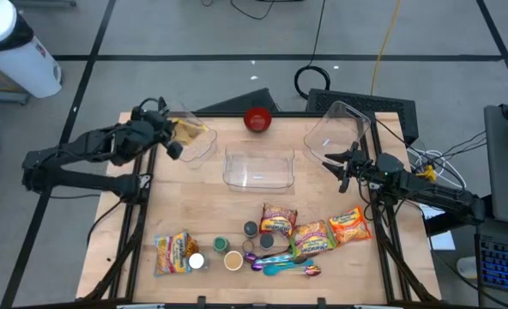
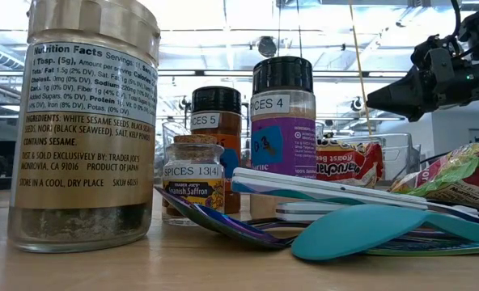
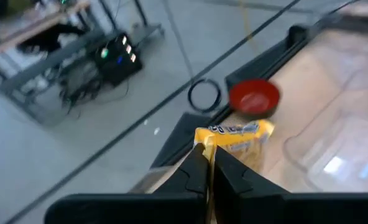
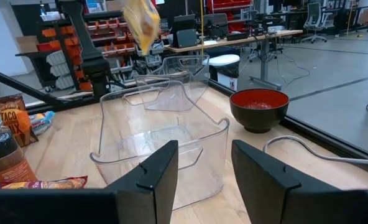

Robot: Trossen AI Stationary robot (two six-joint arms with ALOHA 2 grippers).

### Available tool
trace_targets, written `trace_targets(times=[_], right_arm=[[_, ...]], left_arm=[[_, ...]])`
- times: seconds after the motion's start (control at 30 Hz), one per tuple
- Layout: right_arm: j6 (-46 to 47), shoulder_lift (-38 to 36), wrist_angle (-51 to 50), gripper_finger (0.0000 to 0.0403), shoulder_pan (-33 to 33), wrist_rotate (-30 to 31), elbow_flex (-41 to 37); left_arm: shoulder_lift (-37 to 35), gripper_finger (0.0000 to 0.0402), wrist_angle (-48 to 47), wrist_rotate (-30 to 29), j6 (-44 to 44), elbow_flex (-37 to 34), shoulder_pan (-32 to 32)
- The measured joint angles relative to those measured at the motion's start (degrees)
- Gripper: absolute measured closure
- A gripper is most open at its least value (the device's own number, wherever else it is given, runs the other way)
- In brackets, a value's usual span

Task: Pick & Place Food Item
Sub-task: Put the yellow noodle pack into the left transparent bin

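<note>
My left gripper is shut on a yellow food packet, held in the air over a clear container at the table's far left. The packet also shows in the left wrist view and high in the right wrist view. My right gripper is open and empty at the table's right. In its wrist view it faces a clear bin. That bin stands at the table's middle. My left gripper pinches the yellow packet by its near end between its two fingers. The rest of the packet sticks out past the fingertips. The packet is lifted clear of the table, above the far-left clear container.
A red bowl stands at the far edge, and another clear bin at the far right. Several food packets, spice jars and spoons lie near the front edge. One more packet lies at the front left.
</note>
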Motion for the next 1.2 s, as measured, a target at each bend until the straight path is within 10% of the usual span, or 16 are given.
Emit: trace_targets(times=[0.63,1.2], right_arm=[[0.0,-0.02,0.0,0.0261,0.02,0.02,0.0],[0.02,-0.01,-0.02,0.0261,0.02,0.0,0.0]], left_arm=[[3.17,0.0393,17.0,28.82,1.71,-16.43,31.13],[17.0,0.0382,20.21,34.26,1.76,-18.57,34.39]])
